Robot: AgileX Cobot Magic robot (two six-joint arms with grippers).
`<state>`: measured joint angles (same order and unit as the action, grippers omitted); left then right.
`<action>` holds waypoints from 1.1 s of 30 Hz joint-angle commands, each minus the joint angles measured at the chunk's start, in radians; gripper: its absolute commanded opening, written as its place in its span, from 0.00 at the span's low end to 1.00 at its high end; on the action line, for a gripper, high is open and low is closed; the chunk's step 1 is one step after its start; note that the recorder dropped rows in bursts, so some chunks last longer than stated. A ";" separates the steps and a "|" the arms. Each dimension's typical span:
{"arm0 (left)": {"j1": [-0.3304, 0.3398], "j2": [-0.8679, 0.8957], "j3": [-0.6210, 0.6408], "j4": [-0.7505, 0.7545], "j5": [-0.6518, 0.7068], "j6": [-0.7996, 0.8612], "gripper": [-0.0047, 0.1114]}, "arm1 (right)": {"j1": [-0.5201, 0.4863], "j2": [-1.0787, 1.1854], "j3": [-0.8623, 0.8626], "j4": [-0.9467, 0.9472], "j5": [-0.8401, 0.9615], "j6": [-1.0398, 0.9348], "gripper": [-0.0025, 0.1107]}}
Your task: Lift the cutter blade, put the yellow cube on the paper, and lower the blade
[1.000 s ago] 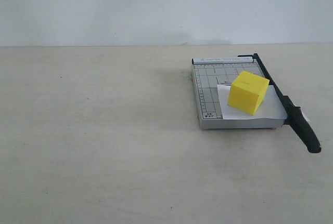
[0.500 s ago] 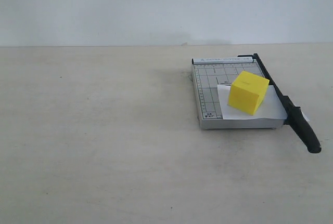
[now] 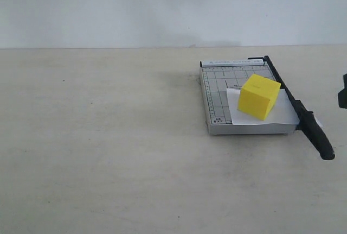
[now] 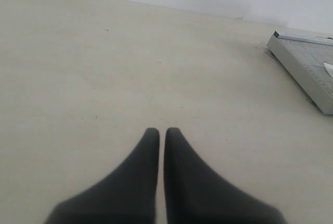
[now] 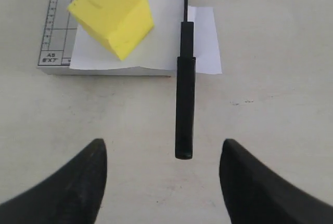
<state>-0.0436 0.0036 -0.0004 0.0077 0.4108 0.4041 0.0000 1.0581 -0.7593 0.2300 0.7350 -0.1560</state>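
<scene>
Beige matte table (image 3: 108, 152) with faint specks and scuffs fills the lower view. Plain white wall (image 3: 135, 6) stands behind and meets the table along a straight edge. Light is even and seems diffuse; shadows are soft.

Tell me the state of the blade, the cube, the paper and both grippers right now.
Cutter blade: lowered along the edge of the base.
Paper: flat on the base, one edge poking past the blade.
Yellow cube: resting on the paper.
Left gripper: shut, empty.
Right gripper: open, empty, short of the blade.
</scene>
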 commanded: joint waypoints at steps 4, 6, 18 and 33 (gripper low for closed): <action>-0.001 -0.004 0.000 -0.008 0.004 0.004 0.08 | -0.003 0.285 -0.056 -0.059 -0.018 -0.038 0.56; -0.001 -0.004 0.000 -0.008 0.004 0.004 0.08 | -0.003 0.338 -0.056 -0.063 -0.041 -0.049 0.56; -0.001 -0.004 0.000 -0.008 0.004 0.004 0.08 | 0.000 0.499 -0.056 0.002 -0.114 -0.145 0.56; -0.001 -0.004 0.000 -0.008 0.001 0.004 0.08 | 0.000 0.559 -0.056 0.034 -0.126 -0.168 0.02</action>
<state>-0.0436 0.0036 -0.0004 0.0077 0.4108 0.4041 0.0000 1.6128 -0.8091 0.2575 0.6153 -0.3020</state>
